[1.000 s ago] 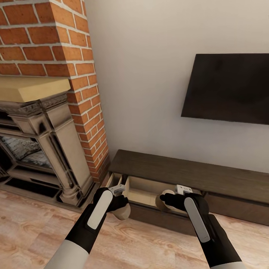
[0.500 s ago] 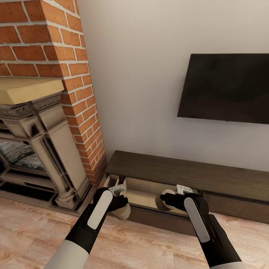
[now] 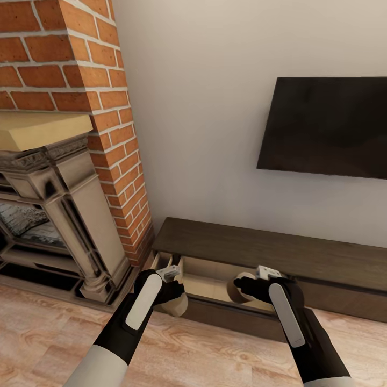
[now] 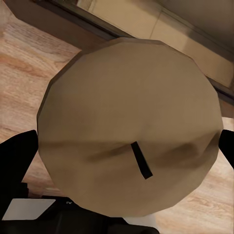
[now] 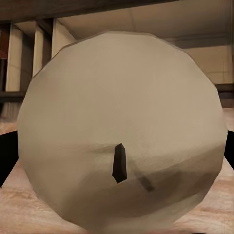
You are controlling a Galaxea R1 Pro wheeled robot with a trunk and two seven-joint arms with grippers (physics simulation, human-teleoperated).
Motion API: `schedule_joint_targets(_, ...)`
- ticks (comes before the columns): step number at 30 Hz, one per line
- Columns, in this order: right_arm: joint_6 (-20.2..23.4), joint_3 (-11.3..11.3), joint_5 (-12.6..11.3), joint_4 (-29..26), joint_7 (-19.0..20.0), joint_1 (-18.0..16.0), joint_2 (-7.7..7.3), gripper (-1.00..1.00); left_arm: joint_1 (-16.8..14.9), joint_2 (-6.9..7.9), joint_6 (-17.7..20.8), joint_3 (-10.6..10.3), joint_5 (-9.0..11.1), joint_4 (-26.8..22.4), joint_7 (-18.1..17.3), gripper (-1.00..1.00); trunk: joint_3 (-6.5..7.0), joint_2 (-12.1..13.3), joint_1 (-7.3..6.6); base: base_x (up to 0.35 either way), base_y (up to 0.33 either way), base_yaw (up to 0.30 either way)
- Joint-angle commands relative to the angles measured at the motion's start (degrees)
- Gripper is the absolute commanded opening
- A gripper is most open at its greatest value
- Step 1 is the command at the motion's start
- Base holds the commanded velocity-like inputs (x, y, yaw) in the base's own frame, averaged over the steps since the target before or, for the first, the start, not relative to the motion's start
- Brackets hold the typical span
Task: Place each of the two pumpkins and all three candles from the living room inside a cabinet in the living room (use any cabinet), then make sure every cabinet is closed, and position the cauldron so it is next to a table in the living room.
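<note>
Two candles are in our grasp, one in each gripper, low in the head view. Our left gripper (image 3: 174,301) sits at lower left of centre, closed around a stubby olive-tan candle (image 3: 176,306) that hangs over the wooden floor (image 3: 54,333) just in front of the cabinet. In the left wrist view that candle (image 4: 131,126) shows its flat top and a short dark wick, with a black finger (image 4: 17,156) against one side and another dark edge at the far side.

Our right gripper (image 3: 244,287) is at lower centre-right, likewise clamped on a second candle (image 3: 239,286), which sits over the pale interior of the open drawer (image 3: 207,277). In the right wrist view this candle (image 5: 122,131) faces us wick-first, dark fingers (image 5: 7,156) pressing at both sides, the drawer's pale boards behind it.

Beyond our hands, the cabinet (image 3: 279,252) runs as a long low dark-brown console from lower centre to the right edge, set against the plain wall; its leftmost drawer is pulled out, while the front further right looks flush.

At the left of the frame stands a carved stone fireplace (image 3: 70,215) under a brick chimney (image 3: 75,54). At upper right a dark television (image 3: 328,126) hangs on the wall above the cabinet.
</note>
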Motion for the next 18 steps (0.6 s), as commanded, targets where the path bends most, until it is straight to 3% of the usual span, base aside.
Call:
schedule_joint_targets(1,0.1,-0.3,-0.8,-0.1,-0.6,0.0,0.01,-1.0,0.0,0.0,0.1,0.0,0.5,-0.1,0.6,-1.0,-0.08,-0.1,0.01,0.002,0.002,0.0)
schedule_joint_targets(9,0.1,-0.7,-0.9,-0.1,-0.5,0.0,0.01,-1.0,0.0,0.0,0.1,0.0,0.6,-0.1,0.6,-1.0,-0.08,-0.1,0.01,0.0,0.0,0.0)
schedule_joint_targets(18,0.1,-0.6,-0.9,-0.1,-0.5,0.0,0.01,-1.0,0.1,0.0,0.1,-0.1,0.6,-0.4,0.6,-1.0,-0.08,-0.1,0.01,0.106,-0.064,0.0)
